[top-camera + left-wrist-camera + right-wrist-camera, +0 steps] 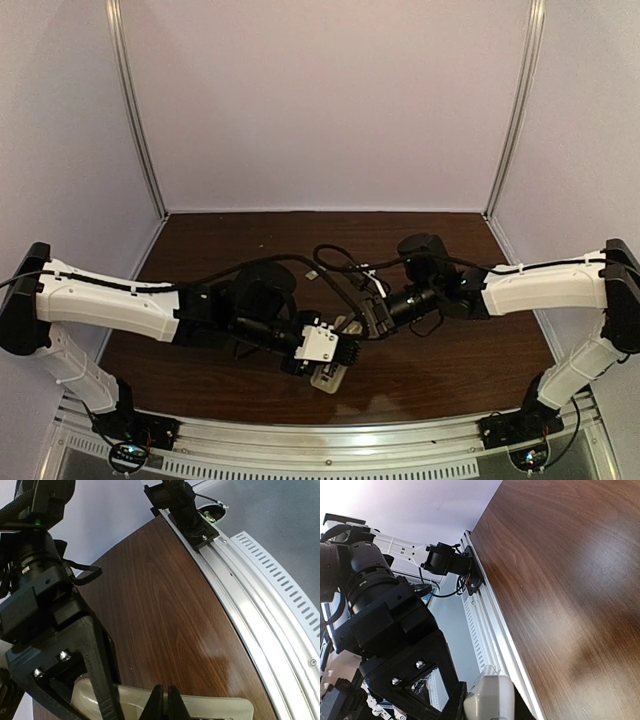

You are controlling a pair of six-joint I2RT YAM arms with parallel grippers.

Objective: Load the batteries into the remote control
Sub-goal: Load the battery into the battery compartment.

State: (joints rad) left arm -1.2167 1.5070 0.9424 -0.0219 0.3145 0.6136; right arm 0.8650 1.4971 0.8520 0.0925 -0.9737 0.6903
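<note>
Left claw [161, 702] is pinched narrow, tips right up against the remote control [210, 706], which lies crosswise just ahead of them, long axis side to side. Can't spot the batteries, so no clue if one's squeezed in there. Right claw [368, 322] looks clamped on one end of the remote, just beside the left.

Above the table's [450, 300] near middle, behind the rail [330, 437], my left claw [345, 352] sits left of my right claw [366, 326], with the remote [330, 377] between my right claw's fingers and just beneath my left claw.
</note>
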